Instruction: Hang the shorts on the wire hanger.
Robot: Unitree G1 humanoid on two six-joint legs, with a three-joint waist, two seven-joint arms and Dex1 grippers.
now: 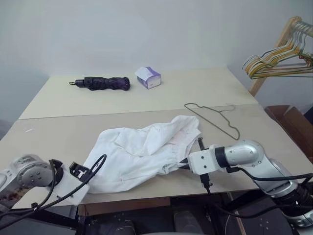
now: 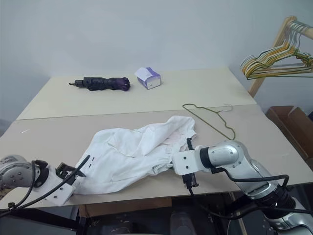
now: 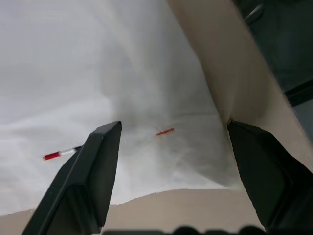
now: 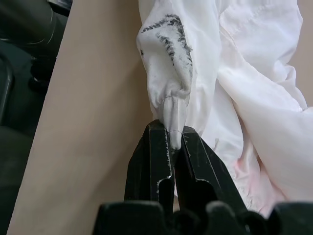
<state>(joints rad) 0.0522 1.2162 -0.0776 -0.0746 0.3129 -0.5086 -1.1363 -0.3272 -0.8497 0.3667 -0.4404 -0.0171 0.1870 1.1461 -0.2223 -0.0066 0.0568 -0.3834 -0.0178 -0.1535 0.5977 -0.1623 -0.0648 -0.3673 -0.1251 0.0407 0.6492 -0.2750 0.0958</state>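
White cloth shorts (image 1: 142, 154) lie crumpled across the near half of a pale beige table (image 1: 58, 132), stretched from the table's near-left edge toward its middle. At the right end of the cloth, the robot's right gripper (image 4: 172, 142) has its two black fingers pressed together on a bunched fold of the waistband, pinching it just above the tabletop. A faint pink tint shows on the fabric beside that pinch.

At the left end, the left gripper (image 3: 168, 147) hangs over the hem with its fingers spread wide, one on each side of a flat patch of cloth, holding nothing. Small red marks (image 3: 164, 131) sit on the fabric between those fingers, close to the table's front edge.

Just beyond the shorts, to the right, the thin dark wire hanger (image 1: 215, 117) lies flat on the table, apart from the cloth and from both grippers.

Farther back on the table rest a folded dark umbrella (image 1: 102, 83) and a small white-and-purple tissue box (image 1: 148, 77). At the far right, a wooden rack (image 1: 274, 54) carries a bunch of coloured hangers (image 1: 276, 61).
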